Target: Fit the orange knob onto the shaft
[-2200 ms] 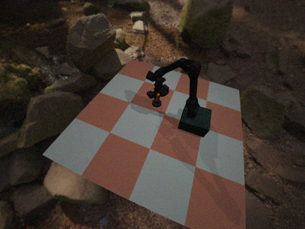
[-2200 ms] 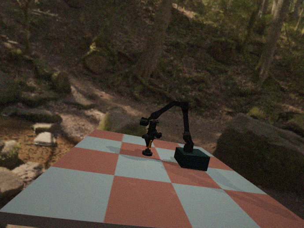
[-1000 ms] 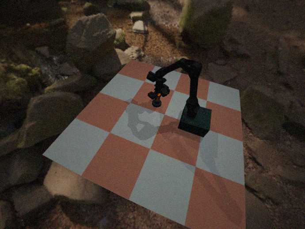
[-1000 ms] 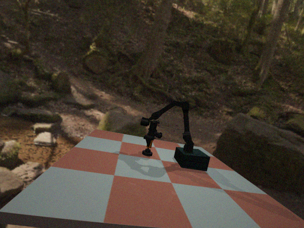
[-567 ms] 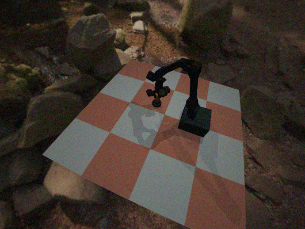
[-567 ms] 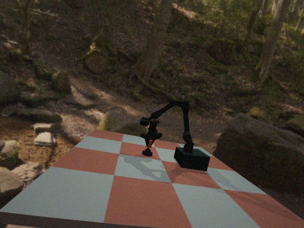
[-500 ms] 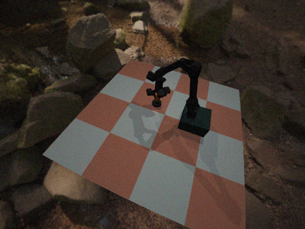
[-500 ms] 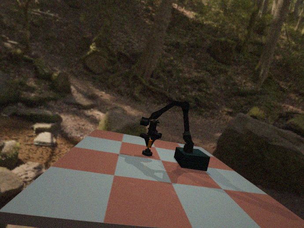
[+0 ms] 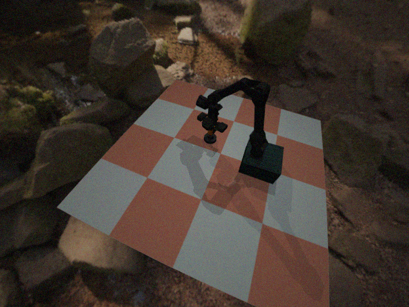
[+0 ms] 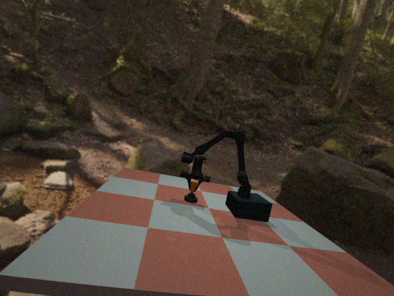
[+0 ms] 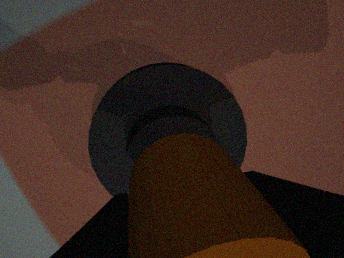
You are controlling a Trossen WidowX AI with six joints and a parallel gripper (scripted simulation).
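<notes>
orange rounded knob (image 9: 210, 131) (image 10: 193, 186) (image 11: 192, 195) sits between the two fingers of the black parallel-jaw gripper (image 9: 211, 127) (image 10: 193, 184) (image 11: 187, 195), jaws closed on its sides. in the wrist view one dark finger shows at each side of the knob, knob body in the middle, running from bottom edge up to a rounded far end. knob is right over the dark round pedestal (image 9: 210, 138) (image 10: 191, 198) (image 11: 107, 140), its far end overlapping the raised middle of the pedestal in the wrist view. cannot tell how far it is on the shaft; shaft and flat side hidden. exterior view: knob upright or nearly so, pedestal's narrower dark upper part just below it.

knob: smooth, plain, matte-looking, brighter orange at the near end, brownish in shade. pedestal: wide flat disc, dark grey, smooth, with a smaller round step on top, standing on a reddish square. material of either: cannot tell.

black jointed arm (image 9: 259, 115) (image 10: 240, 156) bends up and over, gripper pointing down. arm stands on a dark green-black box-shaped base (image 9: 277, 162) (image 10: 264, 210), sharp edges. all on a flat checkered table top (image 9: 158, 218) (image 10: 187, 264) (image 11: 290, 105), reddish and pale blue-grey squares, grey shadows across it. around: rough boulders, some mossy, brown ground; tree trunks in exterior view.
</notes>
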